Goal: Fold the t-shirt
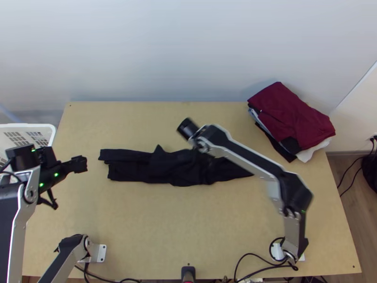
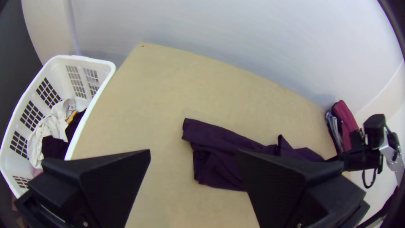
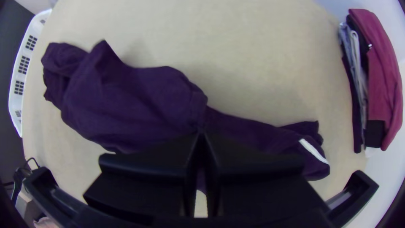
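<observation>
The right hand (image 1: 200, 154) is clenched over the bunched t-shirt (image 1: 134, 165); if it grasps cloth, I cannot tell. The left hand (image 1: 85, 164) is released, apart from the t-shirt.

Desk (image 1: 188, 226) looks like smooth matt wood, shirt (image 1: 174, 170) is dull cloth, so's the pile (image 1: 287, 115) near the far right corner. Basket (image 1: 33, 125) by the left edge seems plastic, arm links (image 1: 247, 158) kinda satiny metal.

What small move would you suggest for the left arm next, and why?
I would probably bring the left gripper over the shirt's left end: its fingers are open and empty, and that end lies bunched and unheld.
</observation>
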Robot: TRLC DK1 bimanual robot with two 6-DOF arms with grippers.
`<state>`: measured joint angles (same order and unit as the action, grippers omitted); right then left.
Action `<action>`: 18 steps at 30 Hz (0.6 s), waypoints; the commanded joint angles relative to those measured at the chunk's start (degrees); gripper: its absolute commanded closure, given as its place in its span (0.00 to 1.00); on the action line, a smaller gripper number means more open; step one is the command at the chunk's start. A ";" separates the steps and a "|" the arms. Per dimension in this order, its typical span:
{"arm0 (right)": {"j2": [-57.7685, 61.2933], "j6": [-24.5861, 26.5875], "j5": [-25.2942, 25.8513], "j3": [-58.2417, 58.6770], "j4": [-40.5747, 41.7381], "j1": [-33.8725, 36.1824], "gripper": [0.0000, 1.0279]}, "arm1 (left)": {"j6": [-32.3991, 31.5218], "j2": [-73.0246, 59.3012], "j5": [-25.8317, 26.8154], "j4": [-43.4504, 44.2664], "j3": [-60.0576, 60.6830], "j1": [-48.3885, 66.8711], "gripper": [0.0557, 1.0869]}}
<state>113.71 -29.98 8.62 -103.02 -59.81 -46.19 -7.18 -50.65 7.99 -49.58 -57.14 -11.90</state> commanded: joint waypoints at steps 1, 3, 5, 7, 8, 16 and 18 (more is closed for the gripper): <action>-5.61 -0.26 0.96 1.86 -1.01 2.78 0.97 | 1.20 -3.05 0.45 3.79 3.09 0.21 0.05; -7.10 -0.26 0.96 2.74 -1.01 4.27 0.97 | 0.85 -5.86 0.54 5.90 3.88 1.09 0.05; -8.68 -0.96 0.87 3.88 -1.10 5.76 0.97 | -0.20 -9.02 0.45 7.13 4.06 2.85 0.05; -10.09 -1.22 0.96 5.20 -1.10 6.91 0.97 | -1.52 -11.66 0.54 9.33 4.23 4.61 0.05; -10.70 -1.49 0.96 5.90 -1.10 7.52 0.97 | -1.96 -12.98 0.45 10.73 4.50 5.66 0.05; -13.87 -2.28 1.75 10.03 -0.83 10.69 0.97 | -2.93 -23.26 0.36 19.44 5.73 10.06 0.05; -14.22 -2.37 1.84 10.30 -0.66 11.04 0.97 | -1.43 -25.37 -0.17 20.75 5.90 10.06 0.05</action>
<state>101.65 -30.94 9.67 -93.91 -60.31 -35.77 -9.37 -73.36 7.97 -30.39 -52.62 -2.11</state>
